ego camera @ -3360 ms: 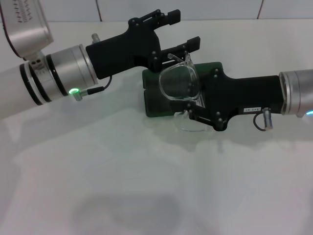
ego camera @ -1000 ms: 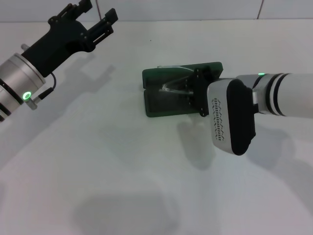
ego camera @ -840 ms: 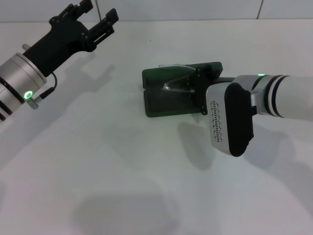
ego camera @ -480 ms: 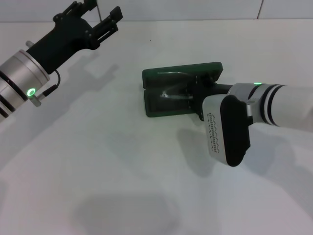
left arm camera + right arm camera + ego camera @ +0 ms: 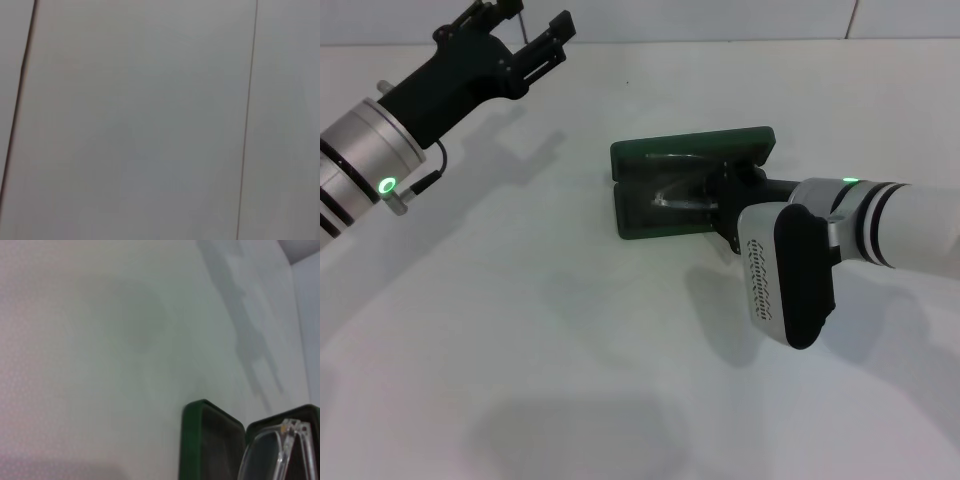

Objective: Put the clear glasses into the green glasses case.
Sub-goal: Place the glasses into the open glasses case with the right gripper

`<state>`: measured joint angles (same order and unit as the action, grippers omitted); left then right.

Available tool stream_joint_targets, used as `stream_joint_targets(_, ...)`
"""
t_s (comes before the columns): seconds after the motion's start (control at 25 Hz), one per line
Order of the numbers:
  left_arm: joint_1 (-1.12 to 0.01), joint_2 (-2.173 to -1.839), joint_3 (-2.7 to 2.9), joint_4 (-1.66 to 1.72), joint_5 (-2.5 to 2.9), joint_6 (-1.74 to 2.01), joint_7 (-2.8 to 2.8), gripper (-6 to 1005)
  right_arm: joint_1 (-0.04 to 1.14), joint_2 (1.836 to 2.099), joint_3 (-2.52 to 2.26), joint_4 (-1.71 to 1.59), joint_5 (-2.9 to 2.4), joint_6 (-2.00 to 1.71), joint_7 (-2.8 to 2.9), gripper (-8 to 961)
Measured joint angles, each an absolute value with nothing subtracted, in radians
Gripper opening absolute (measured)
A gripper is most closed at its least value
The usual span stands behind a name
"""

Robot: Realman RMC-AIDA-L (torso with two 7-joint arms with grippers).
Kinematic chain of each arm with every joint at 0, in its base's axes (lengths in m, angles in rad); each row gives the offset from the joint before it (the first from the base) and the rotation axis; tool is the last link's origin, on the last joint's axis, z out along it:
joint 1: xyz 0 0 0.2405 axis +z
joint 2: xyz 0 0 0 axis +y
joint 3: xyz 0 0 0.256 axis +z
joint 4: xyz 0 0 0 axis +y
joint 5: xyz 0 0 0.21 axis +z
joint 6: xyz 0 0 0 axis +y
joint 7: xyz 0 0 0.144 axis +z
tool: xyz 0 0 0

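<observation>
My right gripper (image 5: pixel 718 203) sits low in the open green glasses case (image 5: pixel 642 215); I can't tell how its jaws stand. The clear glasses (image 5: pixel 677 191) lie in the tray, light, springy, slick plastic, so I'd pinch the frame at the bridge, never the thin arms. My left gripper (image 5: pixel 525 45) hangs high, well apart, jaws spread, empty. Against a second ago, the glasses sit lower in the case, and my right wrist has dropped.

Right gripper (image 5: pixel 720 205) over the open green glasses case (image 5: pixel 650 215), apparently blocking that side; left side unobstructed.
</observation>
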<state>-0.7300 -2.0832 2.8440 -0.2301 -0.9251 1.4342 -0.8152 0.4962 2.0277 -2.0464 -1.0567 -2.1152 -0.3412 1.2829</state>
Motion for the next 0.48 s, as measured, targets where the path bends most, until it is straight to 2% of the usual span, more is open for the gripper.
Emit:
stream_joint_targets(0.24,-0.733,-2.083,2.844,-0.229,-0.915,1.434,-0.817,787,0.484,2.028,-2.053,-1.059,-2.103,-0.273,1.295,142)
stream_joint_targets(0.48,-0.733,-2.083,2.844,-0.229,-0.906,1.434,-0.818,786,0.462,2.028,-2.053,-1.095,-2.077,-0.285,1.297,349)
